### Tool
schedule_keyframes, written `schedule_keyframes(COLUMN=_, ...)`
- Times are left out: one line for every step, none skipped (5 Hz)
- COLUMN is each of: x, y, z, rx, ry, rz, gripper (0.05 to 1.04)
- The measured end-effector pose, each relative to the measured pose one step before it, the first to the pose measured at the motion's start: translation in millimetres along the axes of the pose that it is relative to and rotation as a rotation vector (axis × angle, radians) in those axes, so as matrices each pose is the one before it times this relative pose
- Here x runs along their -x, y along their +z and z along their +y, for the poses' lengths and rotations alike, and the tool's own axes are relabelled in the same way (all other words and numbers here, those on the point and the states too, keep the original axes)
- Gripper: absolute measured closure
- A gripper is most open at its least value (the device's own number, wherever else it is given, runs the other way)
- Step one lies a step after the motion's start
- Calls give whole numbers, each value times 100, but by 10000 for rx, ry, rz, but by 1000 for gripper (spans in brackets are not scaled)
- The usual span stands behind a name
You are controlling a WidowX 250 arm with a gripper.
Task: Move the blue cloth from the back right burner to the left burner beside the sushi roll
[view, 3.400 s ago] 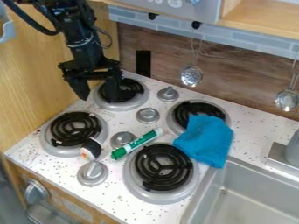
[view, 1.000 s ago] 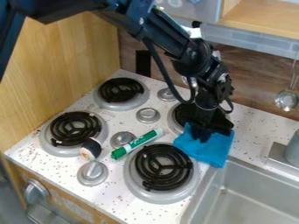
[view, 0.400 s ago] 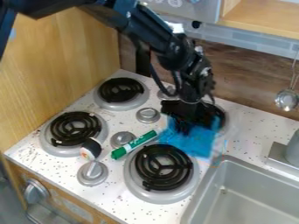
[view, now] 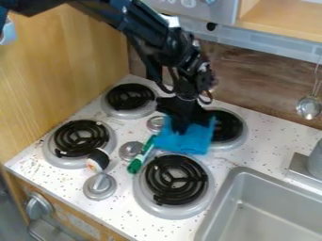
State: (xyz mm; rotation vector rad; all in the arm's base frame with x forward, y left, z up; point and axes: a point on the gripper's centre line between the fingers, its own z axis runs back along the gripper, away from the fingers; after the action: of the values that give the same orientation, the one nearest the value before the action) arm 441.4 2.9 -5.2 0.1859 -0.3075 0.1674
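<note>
Tool [view: 181,129] down against the upper part of the blue cloth [view: 195,140], in direct contact; whether clenched on fabric or released, cannot tell. By judgement, mid-handling: step in hand most likely a shift or placing of the cloth, with no clear sign of a finished placement. Cloth low on the speckled stovetop [view: 118,212], spread between the green marker [view: 142,156] and the far right burner [view: 228,128], with its lower edge near the back rim of the near right burner [view: 176,181].

Tightest spot at the cloth's left edge: right up against the marker's upper end, perhaps partly over it; cannot tell which. Just above that, one knob [view: 155,123] close by; farther toward the near side, a middle knob [view: 131,149] beside the marker, then a larger knob [view: 100,186]. Near the left burner [view: 80,139], at its rim, a small dark-and-white round piece [view: 98,160]. Farther out, the far left burner [view: 129,97], the sink [view: 273,207] to the right, and a hanging ladle [view: 309,108] by the back wall.

For the next move, probably best to settle the hold first: if secure, a little lift before any sideways travel, to spare the marker from being dragged or rolled; if setting down, a low, straight release, then clear withdrawal without snagging.
</note>
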Motion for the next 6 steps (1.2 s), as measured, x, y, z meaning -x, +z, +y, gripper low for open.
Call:
schedule_keyframes(x=-1166, y=300, z=1758, rx=-292, ry=479, rz=-137, gripper=1008)
schedule_keyframes(x=-956, y=45, z=1174, rx=-307, ry=385, rz=-93, gripper=1008)
schedule_keyframes(x=-90, y=-299, z=1420, rx=-432, ry=216, rz=51, gripper=1008)
schedule_keyframes(x=-162, y=-363, z=1391, rx=-220, ry=284, rz=35, gripper=1008)
schedule_keyframes(x=732, y=-313, z=149, rx=81, ry=-54, rz=341, gripper=1008)
schedule_keyframes(x=1793, y=-658, z=-440, rx=94, ry=-329, rz=514, gripper=1008)
